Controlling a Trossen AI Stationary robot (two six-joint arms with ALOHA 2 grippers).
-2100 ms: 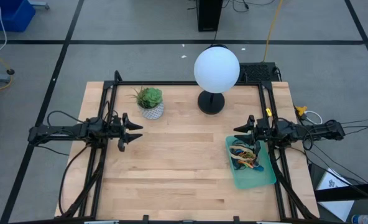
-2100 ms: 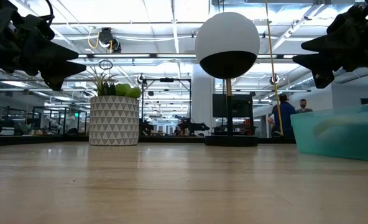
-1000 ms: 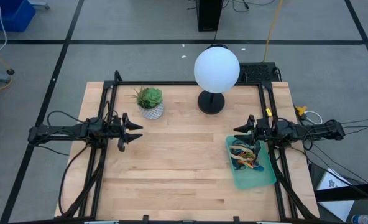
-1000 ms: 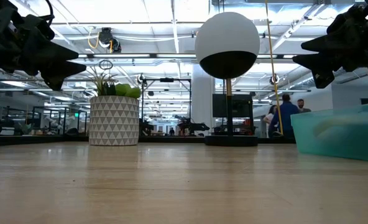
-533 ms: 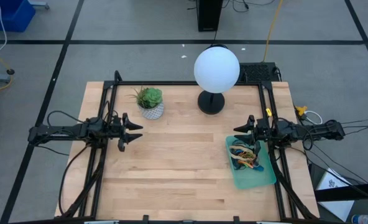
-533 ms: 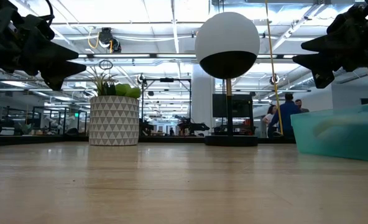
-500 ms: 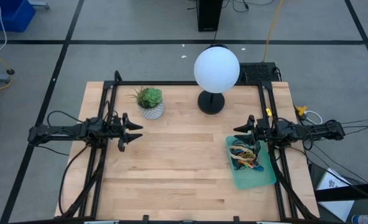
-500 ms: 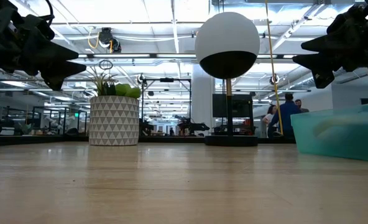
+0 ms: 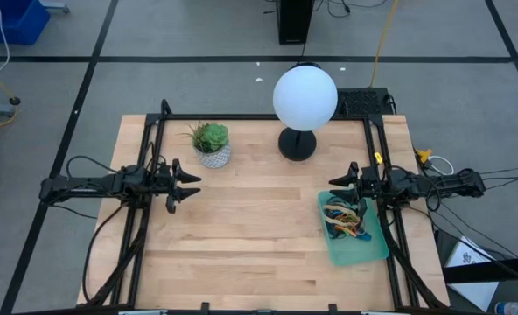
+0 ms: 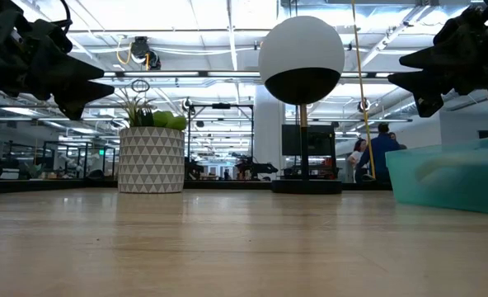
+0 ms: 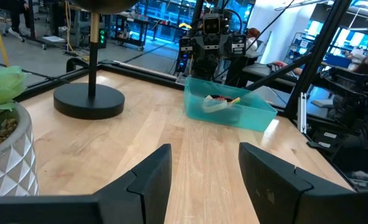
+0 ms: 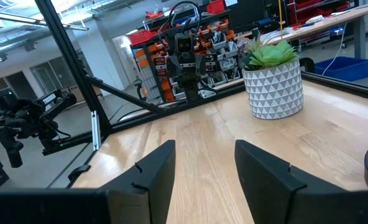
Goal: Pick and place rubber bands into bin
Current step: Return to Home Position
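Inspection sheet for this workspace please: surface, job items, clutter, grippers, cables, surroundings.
Surface: wooden table, no loose bands seen on it.
Job's things: rubber bands heaped in the far half of the teal bin, at the table's right edge.
Clutter: plant pot and globe lamp along the far side.
Grippers: left gripper fingers open, empty, above the left edge; right gripper fingers open, empty, above the bin's far end.
Cables: black cables trail off the right arm.
Surroundings: a person in the room behind; blue crate on the floor.
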